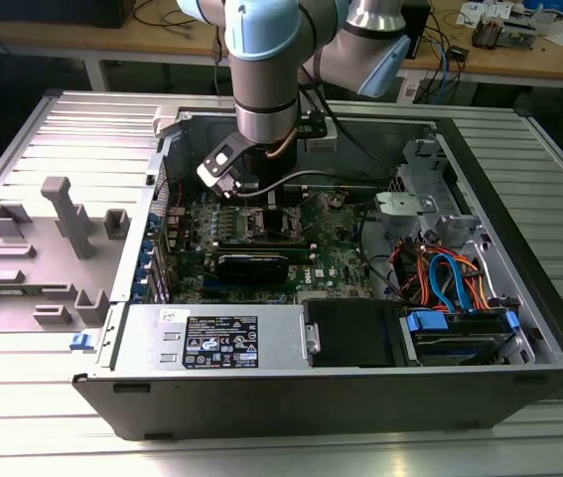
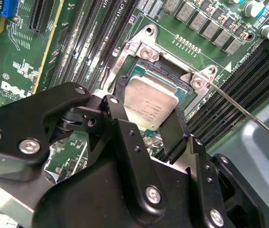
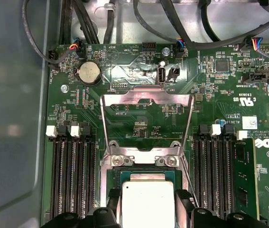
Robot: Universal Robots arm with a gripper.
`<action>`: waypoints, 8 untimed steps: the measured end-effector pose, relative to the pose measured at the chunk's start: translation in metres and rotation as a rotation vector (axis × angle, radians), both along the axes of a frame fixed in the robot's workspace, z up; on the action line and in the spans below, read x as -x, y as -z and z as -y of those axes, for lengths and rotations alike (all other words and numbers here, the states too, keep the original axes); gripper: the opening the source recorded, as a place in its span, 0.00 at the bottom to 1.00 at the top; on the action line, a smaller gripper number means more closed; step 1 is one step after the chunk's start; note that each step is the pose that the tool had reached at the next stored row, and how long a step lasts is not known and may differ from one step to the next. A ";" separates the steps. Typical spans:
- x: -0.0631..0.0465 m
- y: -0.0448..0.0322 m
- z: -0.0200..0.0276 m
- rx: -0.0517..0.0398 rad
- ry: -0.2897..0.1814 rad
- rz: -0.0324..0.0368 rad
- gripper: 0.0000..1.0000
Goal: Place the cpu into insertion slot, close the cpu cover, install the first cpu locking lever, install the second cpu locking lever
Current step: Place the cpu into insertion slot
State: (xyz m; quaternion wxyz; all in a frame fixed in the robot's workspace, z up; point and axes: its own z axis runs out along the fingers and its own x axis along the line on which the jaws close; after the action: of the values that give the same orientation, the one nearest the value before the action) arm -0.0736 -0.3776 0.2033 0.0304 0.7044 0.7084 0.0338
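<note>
My gripper [image 2: 149, 102] is shut on the cpu [image 2: 151, 107], a dull silver square chip with one black finger on each of two opposite edges. The cpu [image 3: 147, 202] sits right over the insertion slot [image 3: 143, 170], whose black rim [image 2: 160, 71] shows past the chip's far edge. I cannot tell whether the chip rests in the slot or hovers just above it. The cpu cover [image 3: 146, 99], a shiny metal frame, lies flipped open beyond the slot. A thin wire locking lever [image 2: 238, 107] stands out, unlatched. In the exterior view my gripper [image 1: 266, 199] reaches down onto the motherboard.
Long black memory slots [image 3: 72, 175] flank the socket on both sides [image 3: 215, 171]. The open computer case [image 1: 519, 248] walls me in, with a power supply [image 1: 221, 338] in front and drive cables [image 1: 440, 278] on the exterior view's right. A grey fixture [image 1: 63, 214] stands outside on the left.
</note>
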 end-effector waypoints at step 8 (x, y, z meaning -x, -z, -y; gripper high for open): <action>0.000 0.0017 -0.0023 0.0003 0.002 -0.0002 0.54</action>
State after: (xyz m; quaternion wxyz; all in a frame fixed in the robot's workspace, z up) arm -0.0739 -0.3754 0.2016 0.0304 0.7052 0.7076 0.0336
